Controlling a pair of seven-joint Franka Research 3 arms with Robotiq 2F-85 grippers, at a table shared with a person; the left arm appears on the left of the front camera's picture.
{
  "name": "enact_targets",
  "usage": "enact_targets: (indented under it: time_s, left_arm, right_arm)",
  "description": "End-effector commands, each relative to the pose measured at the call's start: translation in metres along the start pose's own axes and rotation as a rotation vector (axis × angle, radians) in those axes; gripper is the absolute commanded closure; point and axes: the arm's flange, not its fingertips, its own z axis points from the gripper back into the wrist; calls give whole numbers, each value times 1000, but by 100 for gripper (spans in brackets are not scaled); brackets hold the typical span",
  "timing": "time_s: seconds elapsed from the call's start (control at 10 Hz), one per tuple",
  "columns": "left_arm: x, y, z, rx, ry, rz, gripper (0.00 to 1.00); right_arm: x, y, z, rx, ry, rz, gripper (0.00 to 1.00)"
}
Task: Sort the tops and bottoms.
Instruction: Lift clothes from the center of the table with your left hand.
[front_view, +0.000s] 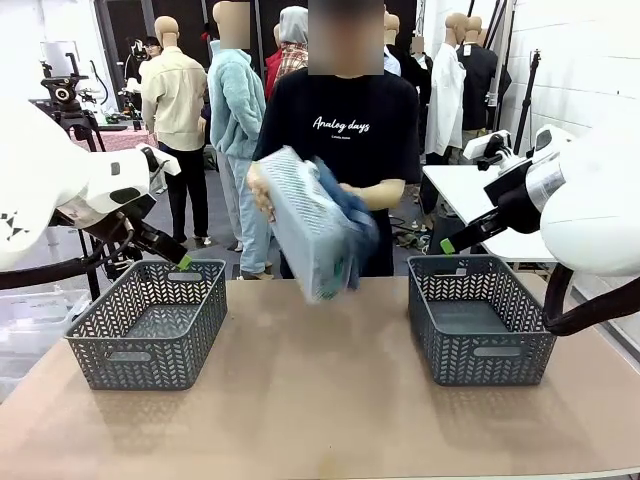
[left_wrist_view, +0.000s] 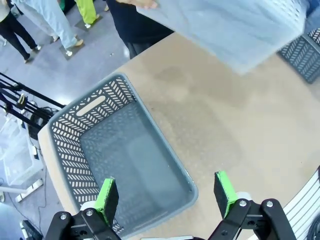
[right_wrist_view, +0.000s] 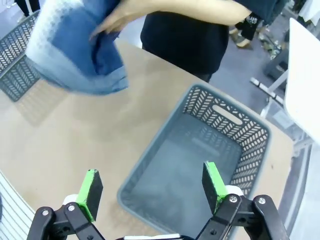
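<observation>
The blue denim (front_view: 355, 225) hangs from the person's tipped basket (front_view: 300, 220) at far centre — between left gripper (left_wrist_view: 167, 192) and right gripper (right_wrist_view: 150, 187), both spread empty, the right slightly nearer.

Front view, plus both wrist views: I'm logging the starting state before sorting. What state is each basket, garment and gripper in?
Left basket: upright on the table, empty.
Right basket: upright on the table, empty.
Third basket: tipped on its side in the person's hands, above the table.
Blue denim garment: spilling from the tipped basket, in the air.
Left gripper: open, above the left basket.
Right gripper: open, above the right basket.
</observation>
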Motion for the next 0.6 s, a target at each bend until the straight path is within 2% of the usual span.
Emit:
enact_targets:
  time_s: [0.0, 0.5]
  left_arm:
    - [1, -4, 0, 6, 0, -22, 0]
    - [1, -4, 0, 6, 0, -22, 0]
  right_arm:
    - [1, 0, 2, -7, -3, 6, 0]
    - [1, 0, 2, -7, -3, 6, 0]
